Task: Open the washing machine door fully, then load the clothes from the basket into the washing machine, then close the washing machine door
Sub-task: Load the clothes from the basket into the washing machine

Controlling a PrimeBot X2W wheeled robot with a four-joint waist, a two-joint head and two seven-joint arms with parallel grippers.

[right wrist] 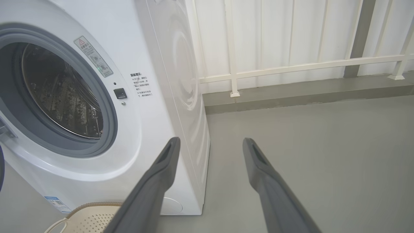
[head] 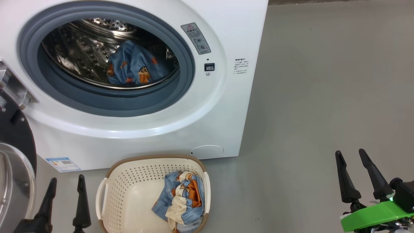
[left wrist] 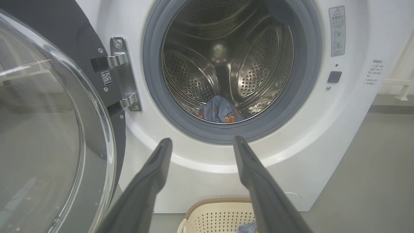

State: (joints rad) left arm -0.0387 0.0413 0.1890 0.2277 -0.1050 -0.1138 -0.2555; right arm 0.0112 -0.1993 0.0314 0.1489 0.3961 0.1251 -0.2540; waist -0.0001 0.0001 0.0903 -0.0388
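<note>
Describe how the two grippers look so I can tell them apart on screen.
Each has two long, dark fingers tapering to blunt tips. The left gripper looks plain black down to its base. The right gripper sits on a bright green bracket, with a small green light beside a black knob.

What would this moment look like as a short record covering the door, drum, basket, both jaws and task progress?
door: washing machine door swung open to the left on its hinge
drum: one piece of the clothes lies inside the washing machine
basket: basket on the floor in front of the machine, a second piece bundled at its right side
left jaws: open, empty, low beside the basket's left
right jaws: open, empty, over the floor to the right
progress: door open, loading part done, door not yet closed
</note>
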